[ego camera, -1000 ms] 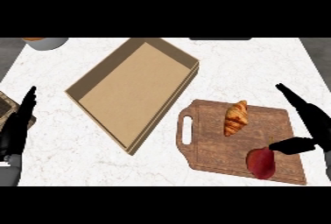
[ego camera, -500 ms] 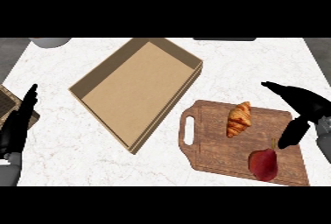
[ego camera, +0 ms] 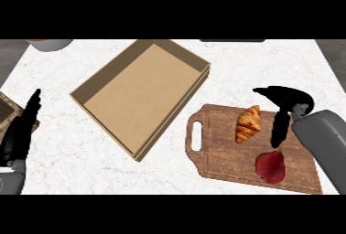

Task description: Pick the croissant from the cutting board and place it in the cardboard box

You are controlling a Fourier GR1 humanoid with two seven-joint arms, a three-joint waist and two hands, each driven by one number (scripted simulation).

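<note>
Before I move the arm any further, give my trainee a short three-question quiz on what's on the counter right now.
1. True or false: the croissant already lies in the cardboard box.
2. Which hand is over the cutting board? A) left hand B) right hand C) neither
3. Fill in: the red item on the board lies nearer the view's ____ edge than the croissant.

Key:
1. False; it is on the board, and the box holds nothing.
2. B; the right hand hangs beside the croissant, fingers not around it. The left hand rests at the left edge.
3. Lower.
</note>
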